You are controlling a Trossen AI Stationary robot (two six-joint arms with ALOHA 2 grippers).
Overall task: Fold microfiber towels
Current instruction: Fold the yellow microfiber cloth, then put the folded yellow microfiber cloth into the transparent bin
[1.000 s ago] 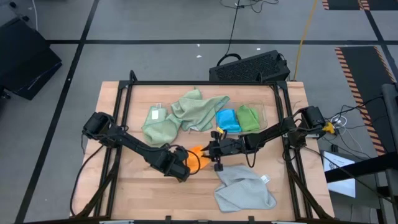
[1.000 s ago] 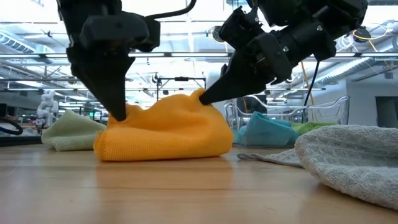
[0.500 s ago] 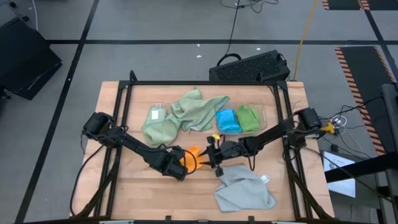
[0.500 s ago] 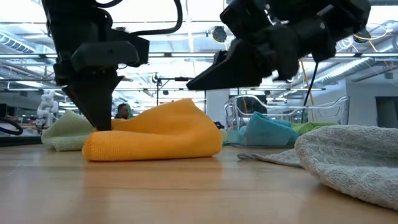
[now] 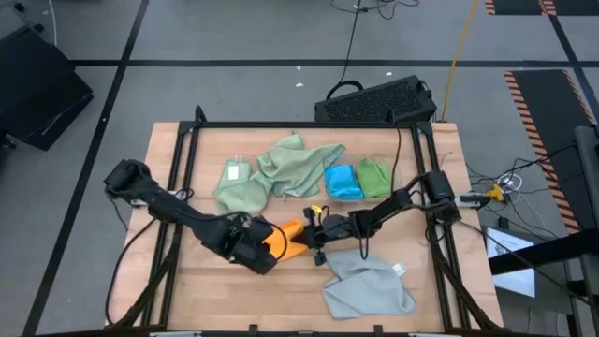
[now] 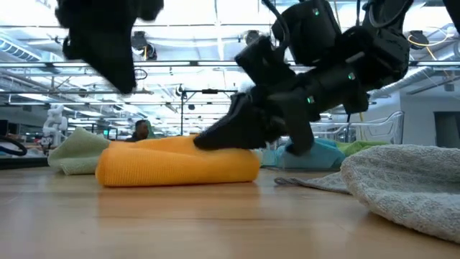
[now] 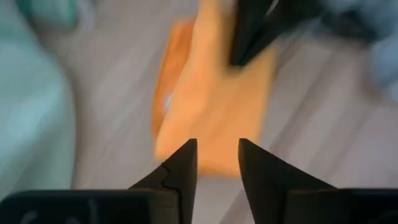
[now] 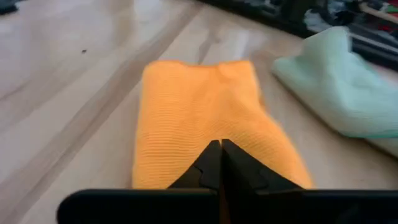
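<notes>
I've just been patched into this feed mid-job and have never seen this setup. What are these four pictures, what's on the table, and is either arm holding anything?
Two dark robot arms work at a wooden table, folding small cloths. One picture looks straight down on the table, one looks level across it, and one comes from each arm's wrist.

A folded orange towel lies flat in the middle. The right gripper presses down on top of it with its jaws shut. The left gripper is lifted above the towel, jaws apart, holding nothing.

Around it lie a grey towel, two pale green towels, and a blue towel and a bright green towel in a clear tray.
</notes>
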